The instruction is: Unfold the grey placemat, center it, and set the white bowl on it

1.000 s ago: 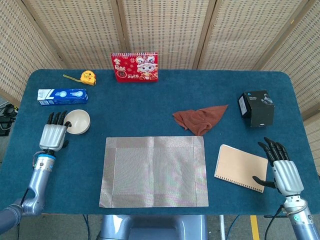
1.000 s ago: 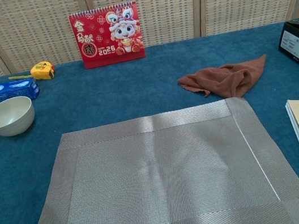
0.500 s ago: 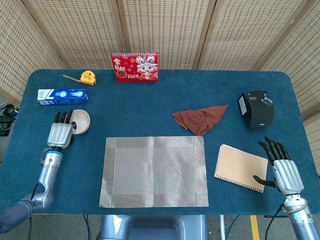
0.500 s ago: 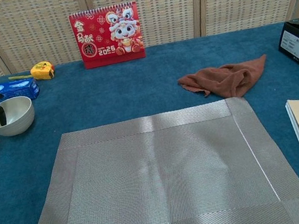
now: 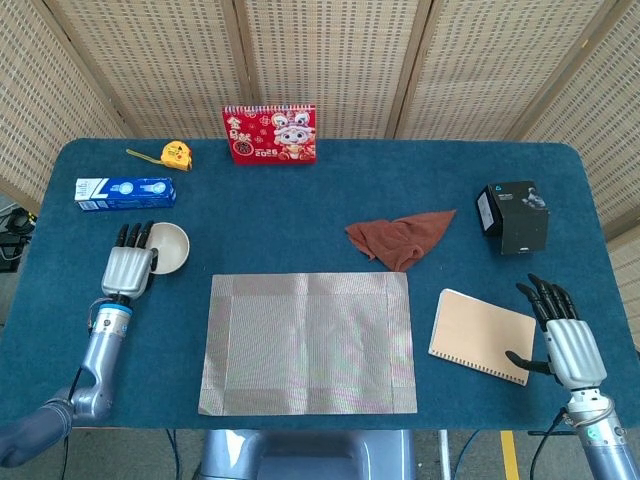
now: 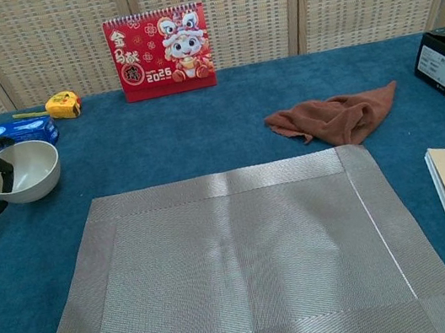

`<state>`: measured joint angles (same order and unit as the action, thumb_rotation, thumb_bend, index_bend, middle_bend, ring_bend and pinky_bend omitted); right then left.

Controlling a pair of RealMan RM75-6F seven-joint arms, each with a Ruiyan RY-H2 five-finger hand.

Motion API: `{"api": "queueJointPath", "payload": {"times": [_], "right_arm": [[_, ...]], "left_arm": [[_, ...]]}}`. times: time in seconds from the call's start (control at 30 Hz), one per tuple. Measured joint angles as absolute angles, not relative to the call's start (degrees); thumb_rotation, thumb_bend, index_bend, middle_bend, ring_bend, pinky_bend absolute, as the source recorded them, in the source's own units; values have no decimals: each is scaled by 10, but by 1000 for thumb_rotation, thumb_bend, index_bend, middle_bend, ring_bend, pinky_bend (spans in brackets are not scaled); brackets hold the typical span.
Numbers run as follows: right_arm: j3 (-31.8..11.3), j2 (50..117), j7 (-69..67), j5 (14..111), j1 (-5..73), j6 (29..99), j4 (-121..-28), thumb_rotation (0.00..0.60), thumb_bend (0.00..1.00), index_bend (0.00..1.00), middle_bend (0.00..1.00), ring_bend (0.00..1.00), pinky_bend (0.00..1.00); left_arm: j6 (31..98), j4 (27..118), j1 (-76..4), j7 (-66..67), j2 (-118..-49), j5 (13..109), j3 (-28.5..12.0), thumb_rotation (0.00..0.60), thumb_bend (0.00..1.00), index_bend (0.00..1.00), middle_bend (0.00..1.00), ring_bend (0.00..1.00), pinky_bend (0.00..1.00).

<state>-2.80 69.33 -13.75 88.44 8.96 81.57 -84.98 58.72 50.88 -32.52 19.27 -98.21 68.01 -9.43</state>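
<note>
Now, line by line, starting at the task's thing:

White bowl (image 5: 169, 246): middle left of the head view, on the blue worktop (image 5: 330, 190), apart from the mat's upper-left corner. Over the last second it has moved to the right in the frame, toward the mat; in the chest view its rim now reaches further right than it did.

Left hand (image 5: 127, 267): at the bowl's left rim. In the chest view dark fingers (image 6: 6, 173) hook over the rim into the bowl with the thumb low outside, so it appears to pinch the wall. It has travelled right together with the bowl, which suggests the grasp is made and the move has begun. Whether the bowl is lifted or dragged, I cannot tell.

Grey placemat (image 5: 308, 341): lower centre of the head view, lying flat and fully opened, edges square to the worktop's front. It has not shifted. The unfolding and centring look done; only placing the bowl remains.

Right hand (image 5: 560, 335): lower right corner of the head view, fingers spread and holding nothing, unmoved, just right of the tan notebook (image 5: 483, 336).

Surroundings: brown cloth (image 5: 399, 238) just beyond the mat's upper-right corner; black box (image 5: 512, 216) at the right; red calendar (image 5: 269, 133), yellow tape measure (image 5: 174, 154) and blue carton (image 5: 125, 192) along the upper left. None has moved.
</note>
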Motion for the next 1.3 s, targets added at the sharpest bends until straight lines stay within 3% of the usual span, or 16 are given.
{"api": "queueJointPath", "payload": {"times": [0.6, 0.9, 1.3], "right_arm": [[-25, 679, -147, 897, 84, 832, -871, 600, 132, 136, 0, 0, 0], [-27, 668, -154, 899, 81, 841, -882, 600, 131, 136, 0, 0, 0], [-29, 659, -164, 900, 78, 848, -890, 600, 132, 136, 0, 0, 0]], "left_arm": [[682, 704, -324, 211, -927, 780, -76, 600, 552, 743, 0, 0, 0], [664, 796, -349, 270, -944, 820, -50, 600, 550, 731, 0, 0, 0], [635, 823, -361, 306, -1003, 841, -16, 600, 546, 725, 0, 0, 0]]}}
